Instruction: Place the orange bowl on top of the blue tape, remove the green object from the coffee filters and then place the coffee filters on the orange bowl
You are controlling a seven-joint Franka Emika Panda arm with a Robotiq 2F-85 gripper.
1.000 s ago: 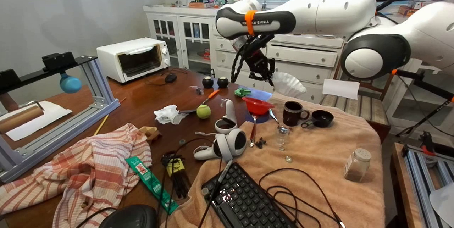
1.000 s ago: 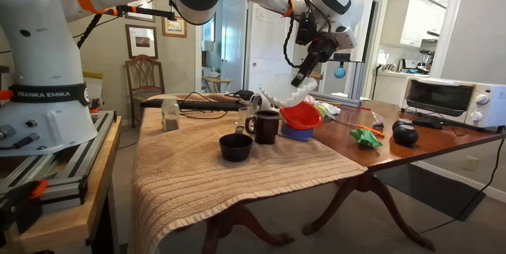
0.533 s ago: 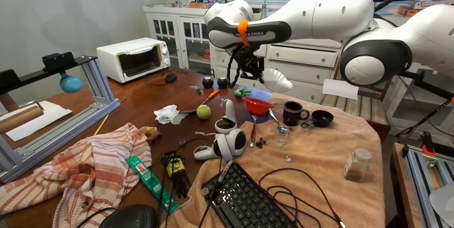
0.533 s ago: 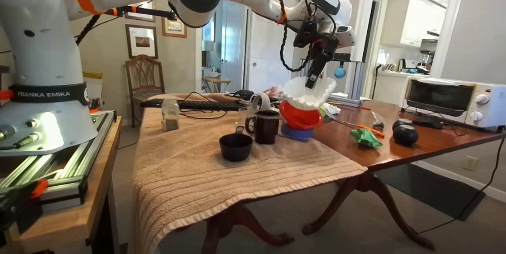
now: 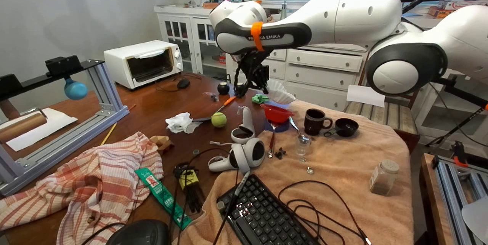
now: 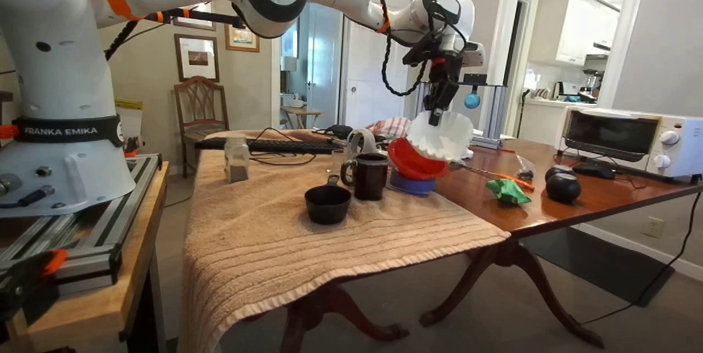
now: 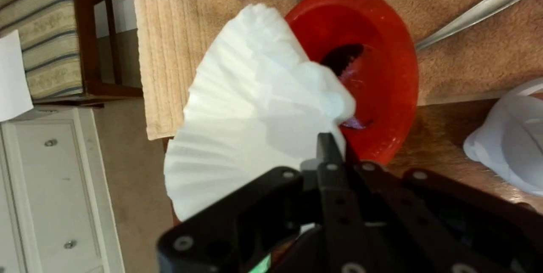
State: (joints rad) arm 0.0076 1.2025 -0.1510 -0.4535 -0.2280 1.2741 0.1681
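We have the gripper (image 6: 435,117) pinched tight on the edge of the white coffee filters (image 7: 242,124), which overlap just part of the red-orange bowl (image 7: 388,73) in the wrist view; whether they touch it, we cannot tell. The bowl sits tilted on the blue tape (image 6: 413,184) — the green scrap (image 6: 508,192) lies apart on the table (image 6: 467,187). We should center the filters, lower them gently so the bowl doesn't tip — then let go.
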